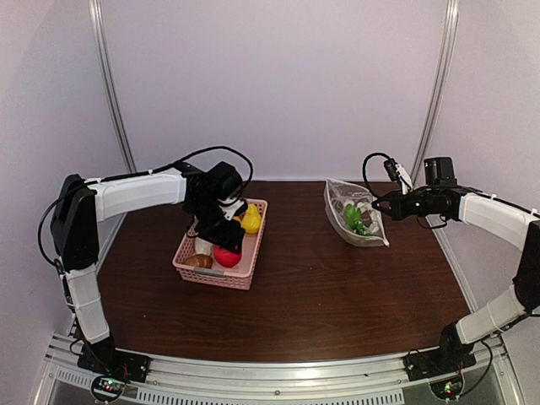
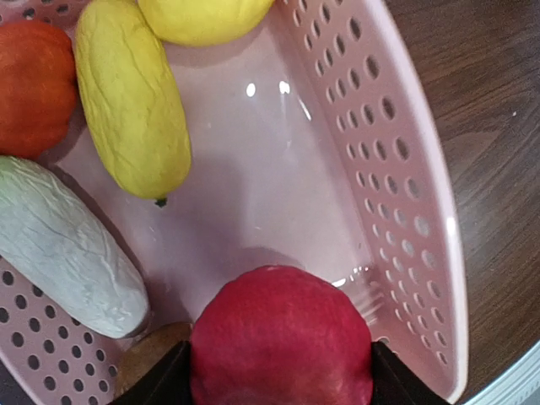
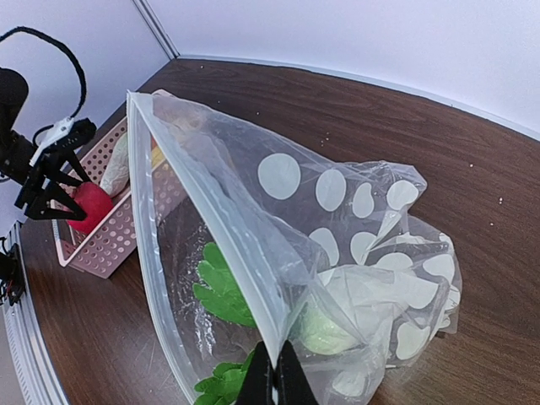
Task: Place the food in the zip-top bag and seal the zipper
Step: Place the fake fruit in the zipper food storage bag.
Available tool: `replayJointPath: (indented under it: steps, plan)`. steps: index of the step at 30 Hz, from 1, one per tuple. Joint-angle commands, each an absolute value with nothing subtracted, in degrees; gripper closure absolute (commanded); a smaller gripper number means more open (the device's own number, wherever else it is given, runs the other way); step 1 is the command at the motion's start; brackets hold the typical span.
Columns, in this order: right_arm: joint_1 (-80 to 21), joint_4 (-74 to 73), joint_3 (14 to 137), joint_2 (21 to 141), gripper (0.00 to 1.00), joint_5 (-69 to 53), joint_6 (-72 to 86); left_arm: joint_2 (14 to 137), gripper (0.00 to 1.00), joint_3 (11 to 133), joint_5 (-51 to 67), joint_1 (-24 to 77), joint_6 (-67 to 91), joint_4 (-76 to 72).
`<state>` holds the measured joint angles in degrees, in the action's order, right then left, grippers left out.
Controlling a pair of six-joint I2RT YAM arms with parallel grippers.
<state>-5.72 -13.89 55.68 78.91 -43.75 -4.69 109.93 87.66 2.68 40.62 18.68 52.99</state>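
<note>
Dotted clear bag (image 3: 337, 198) — mouth open, greens (image 3: 221, 291) inside

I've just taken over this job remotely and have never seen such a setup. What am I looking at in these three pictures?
A left arm and a right arm are bolted to a brown table. The wide picture looks down from above and behind them. The other two come from a camera on each wrist.

The left gripper reaches into a pink basket, with its fingers on either side of a red fruit. It already grips the fruit. A yellow piece, a white piece and an orange piece lie nearby.

The right gripper is shut on the rim of the dotted zip-top bag. Green food lies inside the bag.
</note>
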Motion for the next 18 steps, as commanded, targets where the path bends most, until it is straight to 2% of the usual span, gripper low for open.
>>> replayJointPath:
  steps: [1, 6, 11, 18]
  plan:
    - [-6.13, -16.70, 57.95, 77.59, 1.00, -41.99, -5.69, 105.93, 0.45, 95.74, 0.88, 40.69, 16.90, 56.48]
    - [-6.17, -16.47, 58.04, 77.60, 1.00, -41.03, -5.62, 103.58, 0.46, 99.54, 0.99, 40.69, 16.54, 55.22]
    - [-6.39, -17.92, 59.16, 77.03, 1.00, -40.96, -5.60, 101.26, 0.51, 97.45, 7.33, 40.69, 17.36, 47.58]
    - [-7.78, -22.53, 61.76, 76.99, 1.00, -39.77, -7.88, 94.77, 0.57, 84.80, 24.45, 42.58, 20.77, 14.79]
